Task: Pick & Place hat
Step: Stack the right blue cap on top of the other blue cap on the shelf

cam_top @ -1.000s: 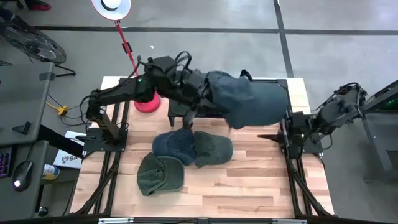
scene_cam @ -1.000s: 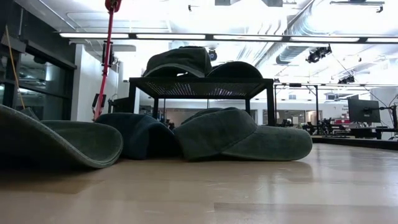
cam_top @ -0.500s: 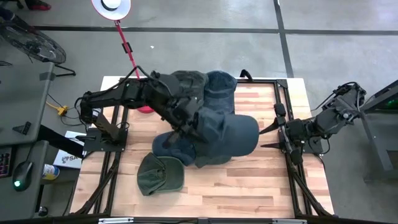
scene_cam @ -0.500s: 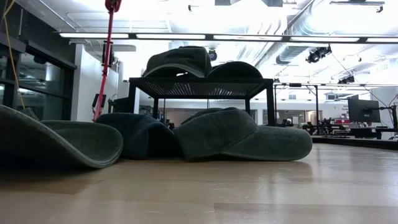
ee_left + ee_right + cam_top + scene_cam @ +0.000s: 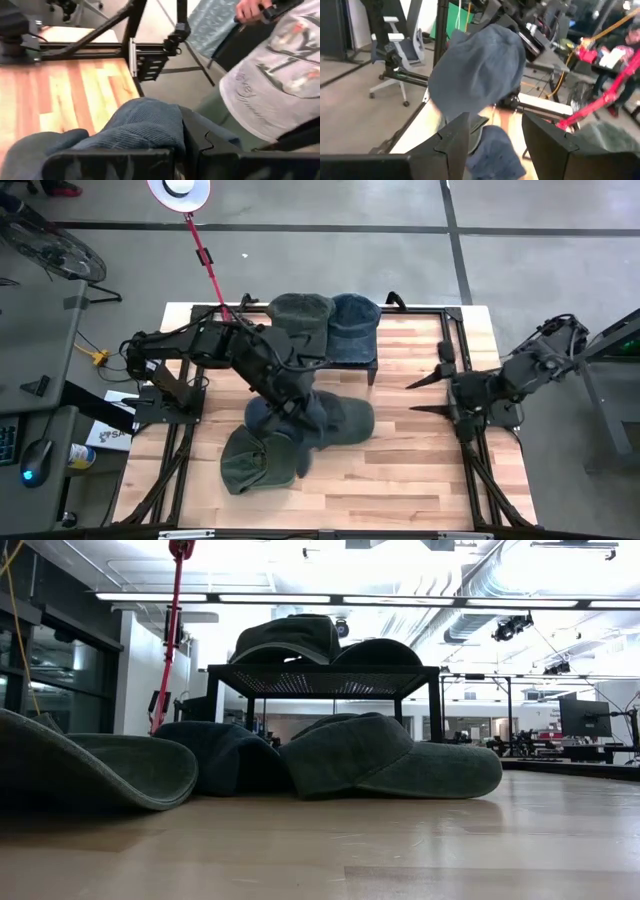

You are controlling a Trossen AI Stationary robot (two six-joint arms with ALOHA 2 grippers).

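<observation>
My left gripper (image 5: 293, 406) reaches over the middle of the table, shut on a blue hat (image 5: 480, 70) held in the air. Under it, three hats rest brim-down on the wood: a blue one (image 5: 265, 415), an olive one (image 5: 348, 420) and a green one (image 5: 250, 462). Two more hats, dark green (image 5: 300, 315) and blue (image 5: 353, 327), sit on top of the black rack (image 5: 325, 680). At the table's right edge my right gripper (image 5: 425, 393) is open, pointing toward the held hat. My left gripper pinches a bunch of the hat's blue cloth (image 5: 150, 125) between its two fingers, slanting down from the table's left. Which part of the hat that is, I cannot tell. The hat hangs clear of the table, over the hats lying there.
A red stand (image 5: 205, 258) with a white disc on top rises at the rack's far left. A person in a grey shirt (image 5: 272, 75) stands past the table's edge. Bare wood (image 5: 420, 470) lies toward the near right.
My left gripper has carried the blue hat from over the rack's right end toward the table's near edge and to the left, lower, tipping downward as it went. The hat now hangs over the hats on the table, turned about.
</observation>
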